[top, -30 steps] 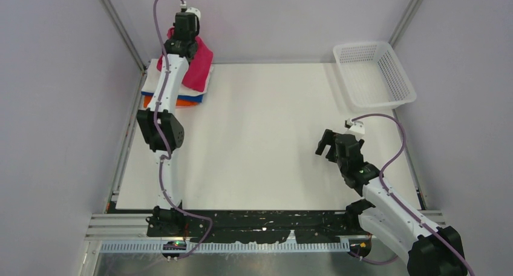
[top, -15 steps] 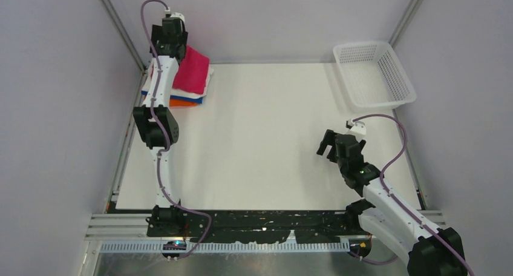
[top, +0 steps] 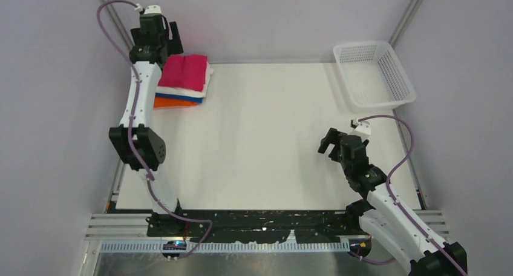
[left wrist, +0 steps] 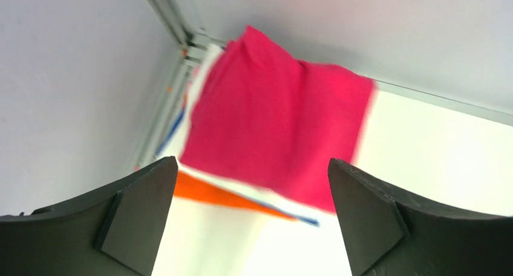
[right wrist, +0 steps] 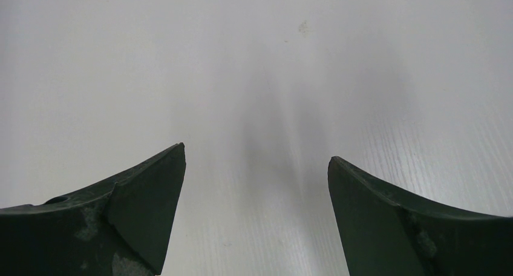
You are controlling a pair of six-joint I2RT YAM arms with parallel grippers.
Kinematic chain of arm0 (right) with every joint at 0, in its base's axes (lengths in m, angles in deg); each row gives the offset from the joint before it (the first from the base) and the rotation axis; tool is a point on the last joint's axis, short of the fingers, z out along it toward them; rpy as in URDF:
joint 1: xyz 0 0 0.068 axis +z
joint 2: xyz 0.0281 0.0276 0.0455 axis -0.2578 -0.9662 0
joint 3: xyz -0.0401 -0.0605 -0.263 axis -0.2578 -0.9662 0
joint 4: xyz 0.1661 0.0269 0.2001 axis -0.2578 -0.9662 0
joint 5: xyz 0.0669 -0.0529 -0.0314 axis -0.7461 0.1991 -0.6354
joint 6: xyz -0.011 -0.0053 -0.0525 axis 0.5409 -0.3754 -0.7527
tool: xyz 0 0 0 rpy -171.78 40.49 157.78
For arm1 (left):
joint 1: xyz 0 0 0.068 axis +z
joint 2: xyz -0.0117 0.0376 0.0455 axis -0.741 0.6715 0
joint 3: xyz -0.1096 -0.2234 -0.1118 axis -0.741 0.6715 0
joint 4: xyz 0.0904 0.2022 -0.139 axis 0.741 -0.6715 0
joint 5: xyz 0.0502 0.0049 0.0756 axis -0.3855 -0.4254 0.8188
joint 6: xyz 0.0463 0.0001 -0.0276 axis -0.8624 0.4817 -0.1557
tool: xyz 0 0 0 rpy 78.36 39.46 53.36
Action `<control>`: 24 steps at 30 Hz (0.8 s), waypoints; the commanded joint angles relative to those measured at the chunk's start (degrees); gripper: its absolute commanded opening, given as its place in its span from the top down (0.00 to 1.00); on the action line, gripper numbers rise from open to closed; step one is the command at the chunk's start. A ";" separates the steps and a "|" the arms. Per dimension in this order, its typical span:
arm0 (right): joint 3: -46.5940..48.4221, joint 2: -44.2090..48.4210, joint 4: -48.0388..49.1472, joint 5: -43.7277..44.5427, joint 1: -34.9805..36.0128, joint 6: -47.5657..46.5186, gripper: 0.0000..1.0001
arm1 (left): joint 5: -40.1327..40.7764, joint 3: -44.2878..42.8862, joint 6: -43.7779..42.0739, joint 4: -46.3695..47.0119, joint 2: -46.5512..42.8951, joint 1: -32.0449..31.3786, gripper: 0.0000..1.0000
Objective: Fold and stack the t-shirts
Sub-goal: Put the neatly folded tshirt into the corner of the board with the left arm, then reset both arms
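Observation:
The t-shirts lie folded in one stack at the table's far left corner. The magenta-red shirt (top: 184, 70) (left wrist: 272, 131) is on top, then a white one (top: 204, 85), a blue one (top: 189, 97) and an orange one (top: 172, 103) (left wrist: 218, 194) at the bottom. My left gripper (top: 172, 42) (left wrist: 251, 164) hovers above the stack's back left corner, open and holding nothing. My right gripper (top: 326, 143) (right wrist: 257, 152) stands open over bare table at the near right, far from the shirts.
A white mesh basket (top: 362, 45) stands at the far right corner, partly over the table edge. Metal frame posts and grey walls close in behind the stack. The white table (top: 272, 137) lies between the two arms.
My left gripper opened, let go of the magenta-red shirt and drew back to the left. That shirt now lies flat on the stack. The right arm barely shifted.

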 commanded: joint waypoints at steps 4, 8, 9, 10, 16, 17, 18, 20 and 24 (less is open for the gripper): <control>3.36 1.87 0.26 -2.82 -0.25 -0.89 0.05 | -15.48 31.11 16.61 6.76 -30.39 -4.98 0.00; 2.94 4.08 0.13 -3.33 -0.21 -0.37 0.05 | -15.74 52.08 19.78 10.04 -44.57 -9.64 0.00; 2.41 4.53 0.48 -3.48 -0.21 0.15 0.05 | -15.79 57.43 20.33 10.78 -47.93 -10.92 0.00; 1.60 5.44 0.75 -3.66 -0.21 0.32 0.05 | -15.69 62.56 20.64 11.80 -51.75 -12.33 0.00; -1.50 9.89 0.08 -3.93 -0.28 1.35 0.05 | -10.96 87.79 27.38 11.15 -74.10 -20.62 0.00; -1.73 10.85 -0.52 -3.84 -0.27 1.83 0.04 | -10.76 90.43 28.12 11.50 -77.35 -20.94 0.00; -2.32 11.30 -0.72 -3.87 -0.24 2.04 0.05 | -10.59 92.58 27.99 12.16 -80.13 -20.99 0.00; -2.95 12.71 -1.33 -3.51 -0.21 2.93 0.05 | -8.27 94.66 27.73 10.65 -84.17 -21.02 0.01; -3.23 14.93 -1.87 -2.43 -0.21 3.80 0.05 | -5.51 94.10 27.49 8.15 -86.65 -20.95 0.00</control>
